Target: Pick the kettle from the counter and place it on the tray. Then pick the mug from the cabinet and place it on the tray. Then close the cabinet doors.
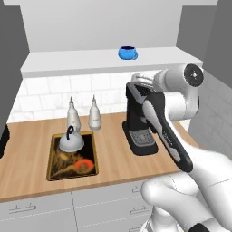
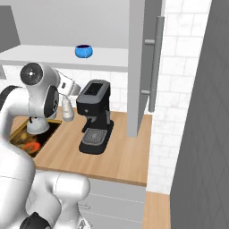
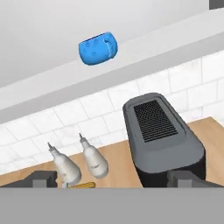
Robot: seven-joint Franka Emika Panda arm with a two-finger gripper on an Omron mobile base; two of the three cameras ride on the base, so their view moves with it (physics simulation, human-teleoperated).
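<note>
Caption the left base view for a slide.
Kettle sits on the tray; blue mug waits on the open cabinet shelf.

Tray partly behind arm

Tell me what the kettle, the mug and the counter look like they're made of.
The kettle looks like brushed metal: silver-grey dome, thin black loop handle. The mug looks like glazed ceramic or plastic: even bright blue, dark inside; the rendering leaves that open. The counter looks like light wood: warm brown with faint grain, matte.
</note>
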